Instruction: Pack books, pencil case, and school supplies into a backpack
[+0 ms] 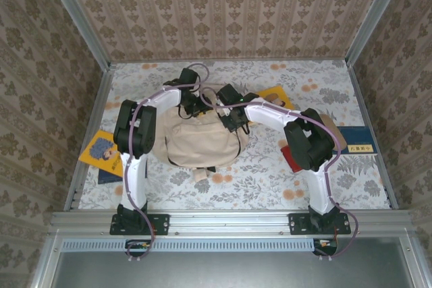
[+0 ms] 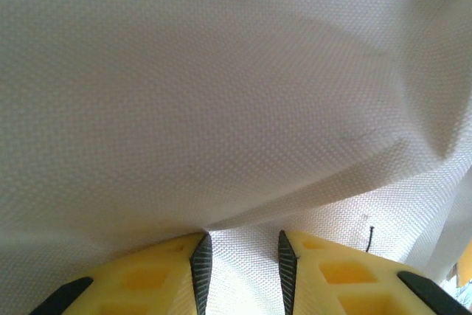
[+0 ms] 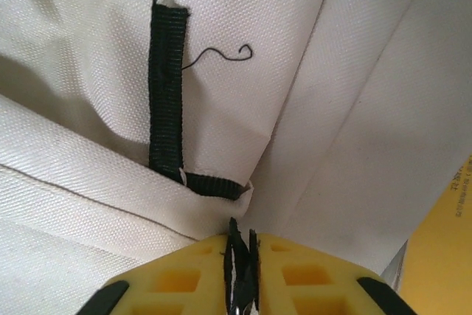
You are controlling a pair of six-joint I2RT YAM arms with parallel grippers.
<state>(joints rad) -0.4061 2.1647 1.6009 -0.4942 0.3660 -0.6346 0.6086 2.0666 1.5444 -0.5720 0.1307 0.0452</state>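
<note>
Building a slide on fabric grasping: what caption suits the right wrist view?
Right gripper pinches a fold of the cream backpack beside its black webbing strap.

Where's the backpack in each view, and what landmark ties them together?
Top external: backpack at the centre of the table.
Left wrist: backpack fabric across the upper frame.
Right wrist: backpack fabric with a black strap, upper left.
Landmark: yellow flat item, behind-right of the backpack from above, lower right corner at the right wrist.
</note>
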